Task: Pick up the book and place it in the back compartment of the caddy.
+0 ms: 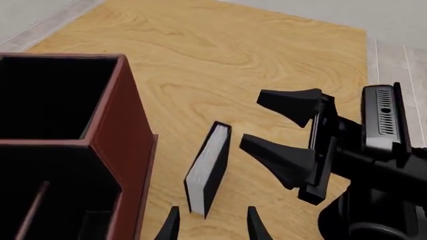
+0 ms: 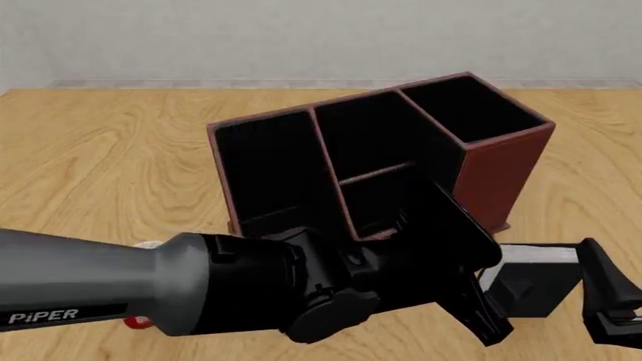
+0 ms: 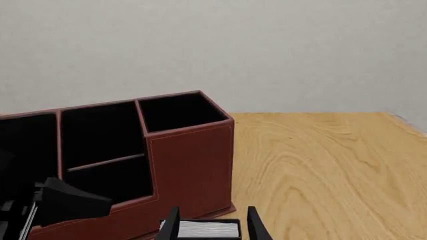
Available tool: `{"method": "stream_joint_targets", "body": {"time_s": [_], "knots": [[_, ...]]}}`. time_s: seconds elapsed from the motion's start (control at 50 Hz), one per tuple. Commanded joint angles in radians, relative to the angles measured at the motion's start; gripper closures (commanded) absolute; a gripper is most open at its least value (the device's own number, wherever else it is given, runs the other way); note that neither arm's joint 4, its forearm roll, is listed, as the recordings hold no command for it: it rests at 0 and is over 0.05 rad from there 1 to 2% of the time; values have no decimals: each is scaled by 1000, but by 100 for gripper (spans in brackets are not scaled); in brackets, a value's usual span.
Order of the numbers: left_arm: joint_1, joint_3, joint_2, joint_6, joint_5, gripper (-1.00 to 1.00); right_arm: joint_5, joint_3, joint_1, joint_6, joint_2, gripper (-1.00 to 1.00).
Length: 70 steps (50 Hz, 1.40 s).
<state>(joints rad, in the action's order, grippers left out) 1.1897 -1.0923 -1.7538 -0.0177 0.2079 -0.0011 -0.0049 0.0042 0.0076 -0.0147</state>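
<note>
The book (image 1: 208, 167) stands on edge on the table beside the caddy (image 1: 123, 145), black cover and white pages showing. It also shows in the front view (image 2: 537, 282), by the caddy's (image 2: 501, 173) near right corner. My left gripper (image 1: 213, 226) is open, its fingertips either side of the book's near end without touching it. My right gripper (image 1: 252, 120) is open and points at the book from the other side. In the right wrist view the page edge (image 3: 200, 230) lies between its open fingertips (image 3: 212, 225). The back compartment (image 3: 110, 175) is empty.
My left arm (image 2: 201, 289) fills the front view's foreground and hides the caddy's low wall. A small red and white bit (image 2: 135, 322) shows under that arm. Bare wooden table (image 3: 320, 165) lies to the caddy's right.
</note>
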Motion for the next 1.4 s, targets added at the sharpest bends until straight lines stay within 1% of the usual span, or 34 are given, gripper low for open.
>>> {"method": "stream_joint_targets", "body": {"time_s": [0.02,0.06,0.16,0.22,0.3,0.36,0.54,0.68,0.72,1.0,1.06,1.16,1.4], "knots": [[-12,-10,-42,-13,27,-100,2,0,0,-2,4,-100],[-13,-13,-45,-19,28,-100,1,0,0,2,-1,-100],[-20,-30,-62,-1,16,-100,4,-1,0,2,0,-100],[-32,-32,-65,-23,23,-100,6,-2,1,-2,6,-100],[-35,-42,-93,6,22,-100,2,0,1,0,3,-100],[-44,-60,-102,1,11,-100,3,-1,1,1,1,-100],[-13,-86,-150,14,12,-100,-3,1,1,1,-3,-100],[-7,-127,-182,19,-3,-100,-3,1,1,-1,-1,-100],[-5,-145,-196,35,-12,-100,-3,0,1,2,-5,-100],[-3,-189,-238,37,-32,-100,7,-3,1,1,4,-100],[-10,-195,-248,26,-24,-100,3,-1,2,0,3,-100],[-7,-198,-260,29,-22,-100,3,0,2,0,4,-100],[-32,-221,-286,33,-31,-100,-5,1,2,1,-5,-100]]}}
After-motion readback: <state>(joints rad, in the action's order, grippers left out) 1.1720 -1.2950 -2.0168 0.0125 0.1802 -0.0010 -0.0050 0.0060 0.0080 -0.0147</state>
